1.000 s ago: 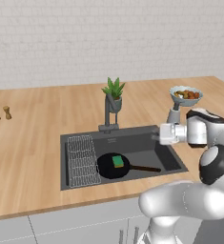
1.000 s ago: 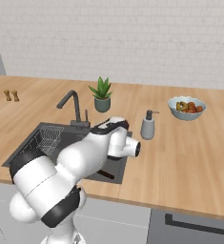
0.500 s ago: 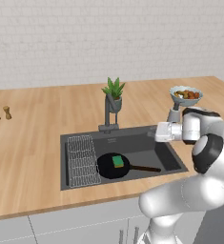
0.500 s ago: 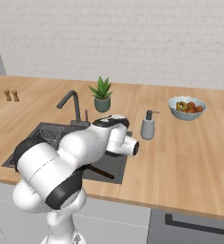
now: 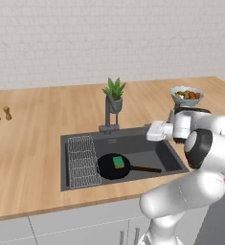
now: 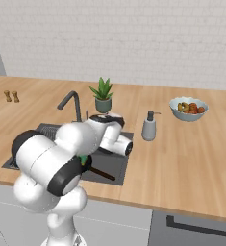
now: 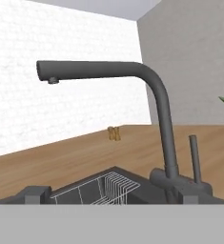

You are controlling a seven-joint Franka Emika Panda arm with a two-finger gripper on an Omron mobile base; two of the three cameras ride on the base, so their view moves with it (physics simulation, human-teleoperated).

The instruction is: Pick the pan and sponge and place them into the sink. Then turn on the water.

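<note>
End effector [image 5: 151,131], seemingly wide open, has swung left over the sink [image 5: 166,153] toward the faucet [image 7: 158,114].

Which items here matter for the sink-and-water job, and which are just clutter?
Job: pan with sponge on it, both in the sink; faucet, no water running; gripper, open.

Clutter: potted plant, soap dispenser, fruit bowl, two shakers, wire rack.

The white arm [image 6: 61,158] covers most of the sink [image 6: 115,166] at lower left; the faucet [image 6: 71,103] rises behind it.
</note>
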